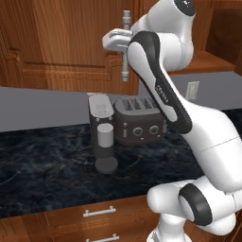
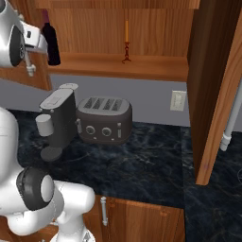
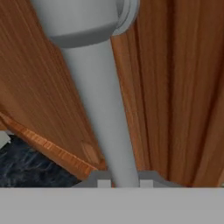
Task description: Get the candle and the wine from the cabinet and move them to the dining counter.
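The gripper [image 1: 124, 43] is reaching up to the cabinet [image 1: 56, 42] and clamping its grey bar handle [image 1: 125, 47]; in the hand view the two fingertips [image 3: 101, 180] are sitting close on either side of the bar [image 3: 103, 127], pinching it. Below, on the black countertop [image 1: 47, 175], a coffee machine [image 1: 102, 132] is standing just beside a toaster [image 1: 139, 120]. In the right base view the cabinet interior is showing: the wine bottle [image 2: 51, 41] is standing at the left end of the wooden shelf [image 2: 142, 66], and the candle [image 2: 126, 41] is standing upright further right, well apart from the bottle. At the far right, an open cabinet door [image 2: 215, 90] is hanging edge-on, its own handle [image 2: 231, 120] facing outward.
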Available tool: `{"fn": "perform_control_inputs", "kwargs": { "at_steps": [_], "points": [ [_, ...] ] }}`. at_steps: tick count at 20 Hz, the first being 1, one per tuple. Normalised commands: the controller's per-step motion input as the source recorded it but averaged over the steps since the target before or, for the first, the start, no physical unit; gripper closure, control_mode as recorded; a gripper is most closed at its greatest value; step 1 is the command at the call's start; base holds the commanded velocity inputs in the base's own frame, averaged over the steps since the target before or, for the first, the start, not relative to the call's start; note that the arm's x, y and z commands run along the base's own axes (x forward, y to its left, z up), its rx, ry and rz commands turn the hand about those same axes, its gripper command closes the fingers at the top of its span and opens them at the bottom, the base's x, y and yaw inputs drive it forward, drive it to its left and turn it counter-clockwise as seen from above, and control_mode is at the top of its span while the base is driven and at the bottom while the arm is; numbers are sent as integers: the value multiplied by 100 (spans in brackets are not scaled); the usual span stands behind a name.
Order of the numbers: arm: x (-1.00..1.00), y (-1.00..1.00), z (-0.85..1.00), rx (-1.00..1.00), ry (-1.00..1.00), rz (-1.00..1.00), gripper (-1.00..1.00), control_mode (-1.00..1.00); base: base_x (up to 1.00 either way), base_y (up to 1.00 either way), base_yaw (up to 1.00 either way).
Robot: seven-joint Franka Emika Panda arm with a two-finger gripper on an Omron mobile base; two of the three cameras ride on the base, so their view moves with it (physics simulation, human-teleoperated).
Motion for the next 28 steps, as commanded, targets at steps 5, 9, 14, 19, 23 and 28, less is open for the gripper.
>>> {"fn": "perform_control_inputs", "kwargs": {
  "at_steps": [5, 9, 14, 19, 23, 28],
  "points": [
    [-67, 46, 0, -5, -5, 22, 100, -100, 0, 0, 0],
    [-61, 49, 0, -3, 0, 19, 100, -100, 0, 0, 0],
    [-57, 53, 0, -2, 0, 16, 100, -100, 0, 0, 0],
    [-55, 56, 0, 0, 0, 11, 100, -100, 0, 0, 0],
    [-55, 58, 0, 0, 0, 8, 100, -100, 0, 0, 0],
    [-45, 30, 2, -4, 0, 4, 100, -100, 0, 0, 0]
  ]
}}
